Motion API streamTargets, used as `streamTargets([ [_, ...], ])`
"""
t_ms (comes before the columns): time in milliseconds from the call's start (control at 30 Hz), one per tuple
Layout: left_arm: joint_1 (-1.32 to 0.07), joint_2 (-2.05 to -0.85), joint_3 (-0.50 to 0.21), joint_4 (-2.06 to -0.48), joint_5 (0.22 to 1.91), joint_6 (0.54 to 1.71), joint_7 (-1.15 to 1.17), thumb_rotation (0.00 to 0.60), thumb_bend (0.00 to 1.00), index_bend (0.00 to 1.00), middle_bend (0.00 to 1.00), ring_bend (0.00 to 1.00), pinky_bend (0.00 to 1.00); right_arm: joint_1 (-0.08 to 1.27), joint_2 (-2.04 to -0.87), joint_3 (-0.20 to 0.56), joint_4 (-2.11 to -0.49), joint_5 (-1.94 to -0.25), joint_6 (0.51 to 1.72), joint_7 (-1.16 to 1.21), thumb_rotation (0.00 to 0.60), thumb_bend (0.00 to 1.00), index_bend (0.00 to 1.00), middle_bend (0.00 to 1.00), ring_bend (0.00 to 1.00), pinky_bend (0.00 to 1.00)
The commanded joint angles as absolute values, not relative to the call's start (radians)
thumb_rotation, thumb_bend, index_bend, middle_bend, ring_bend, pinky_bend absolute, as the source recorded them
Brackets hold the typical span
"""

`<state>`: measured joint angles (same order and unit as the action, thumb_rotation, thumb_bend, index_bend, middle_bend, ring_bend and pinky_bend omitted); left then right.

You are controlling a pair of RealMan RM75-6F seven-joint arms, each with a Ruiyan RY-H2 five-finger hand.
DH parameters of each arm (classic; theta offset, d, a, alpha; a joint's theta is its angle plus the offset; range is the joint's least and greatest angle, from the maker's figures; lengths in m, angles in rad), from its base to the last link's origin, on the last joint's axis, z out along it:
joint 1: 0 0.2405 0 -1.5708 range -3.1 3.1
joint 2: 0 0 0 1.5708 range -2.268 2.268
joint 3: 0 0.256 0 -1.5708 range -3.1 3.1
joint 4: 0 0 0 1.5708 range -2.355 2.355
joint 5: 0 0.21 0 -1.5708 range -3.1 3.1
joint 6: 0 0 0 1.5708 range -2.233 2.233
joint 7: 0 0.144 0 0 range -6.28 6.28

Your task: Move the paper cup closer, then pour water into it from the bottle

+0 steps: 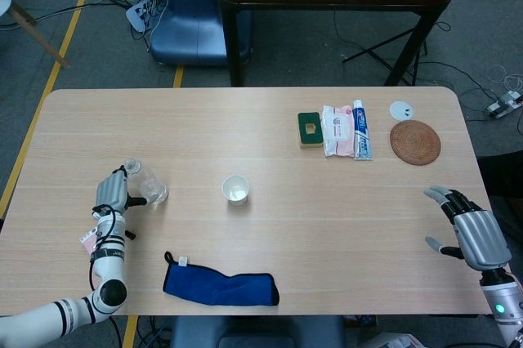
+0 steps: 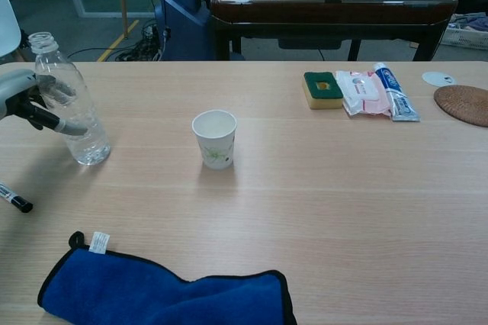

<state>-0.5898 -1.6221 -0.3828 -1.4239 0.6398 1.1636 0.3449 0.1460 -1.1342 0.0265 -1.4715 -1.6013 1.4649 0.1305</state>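
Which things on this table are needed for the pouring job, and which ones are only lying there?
For the job:
- paper cup
- bottle, uncapped, by the left hand

Only lying there:
- blue cloth
- green sponge
- wipes pack
- toothpaste tube
- woven coaster
- small white disc
- marker

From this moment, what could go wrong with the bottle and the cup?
1. The bottle has no cap and stands by the open left hand, so water may spill before it reaches the paper cup.
2. The fingers are open around clear, smooth plastic; the bottle might slip.
3. The cup stands free, with the right hand far away; a bump could tip it.
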Motion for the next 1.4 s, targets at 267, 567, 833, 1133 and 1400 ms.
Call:
streamTargets([
  [267, -0.582, -1.582, -0.384, -1.48, 0.619, 1.164, 0.362, 0.6, 0.06, 0.17, 0.14, 0.14, 0.32, 0.147, -1.136, 0.026, -1.472, -1.6, 1.461, 0.126, 0.6, 0.04, 0.2, 0.2, 0.19, 0.46],
  [567, -0.548, -1.497, -0.36, -1.593, 0.639, 1.188, 0.367, 0.6, 0.06, 0.12, 0.09, 0.1, 0.28, 0.146, -1.136, 0.024, -1.474, -1.605, 1.464, 0.121, 0.6, 0.04, 0.2, 0.2, 0.19, 0.46],
  [833, -0.472, -1.414, -0.297, -1.649, 0.794, 1.248, 0.292, 0.6, 0.06, 0.12, 0.09, 0.1, 0.28, 0.144, -1.137, 0.023, -1.478, -1.609, 1.472, 0.112, 0.6, 0.04, 0.2, 0.2, 0.19, 0.46],
  [1133, -0.371, -1.336, -0.197, -1.657, 1.027, 1.339, 0.193, 0.6, 0.06, 0.19, 0.09, 0.1, 0.28, 0.145, -1.143, 0.025, -1.478, -1.601, 1.464, 0.094, 0.6, 0.04, 0.2, 0.2, 0.19, 0.46],
  [1400, -0.286, -1.306, -0.091, -1.651, 1.244, 1.457, 0.17, 0.6, 0.06, 0.24, 0.09, 0.1, 0.31, 0.143, -1.147, 0.028, -1.482, -1.596, 1.468, 0.069, 0.6, 0.04, 0.2, 0.2, 0.19, 0.46],
])
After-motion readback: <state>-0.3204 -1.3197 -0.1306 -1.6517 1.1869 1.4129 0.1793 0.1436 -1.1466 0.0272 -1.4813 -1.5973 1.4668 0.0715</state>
